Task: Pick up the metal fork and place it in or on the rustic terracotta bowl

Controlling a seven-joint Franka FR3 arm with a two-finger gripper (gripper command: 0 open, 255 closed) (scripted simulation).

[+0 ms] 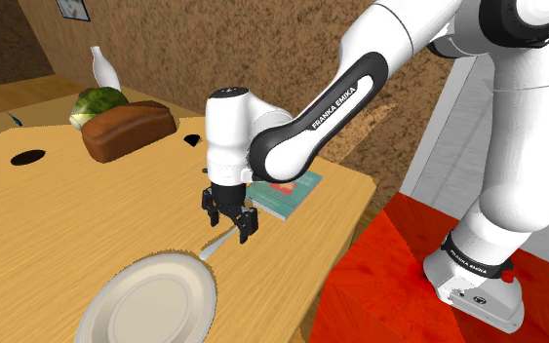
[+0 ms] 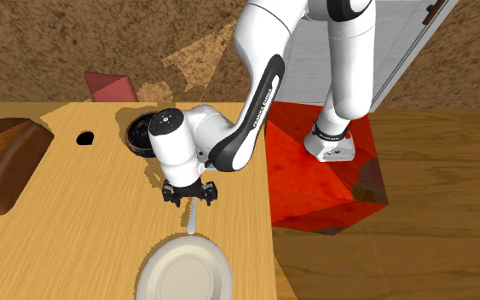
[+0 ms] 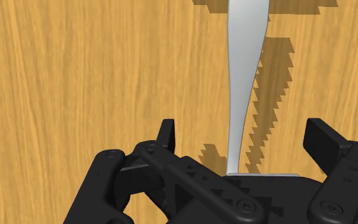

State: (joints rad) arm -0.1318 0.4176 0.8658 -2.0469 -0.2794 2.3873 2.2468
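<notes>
"FRANKA EMIKA" is printed on the arm [image 1: 335,102] forearm.

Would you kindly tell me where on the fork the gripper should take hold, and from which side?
Take the fork at its slim handle neck, coming straight down from above. It lies flat on the table, too thin to grasp sideways, and the open gripper straddles that narrow part.

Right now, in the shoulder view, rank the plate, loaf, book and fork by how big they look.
Largest to smallest:
1. plate, though it lies nearest the camera, which enlarges it
2. loaf
3. book, partly covered
4. fork, partly covered
</notes>
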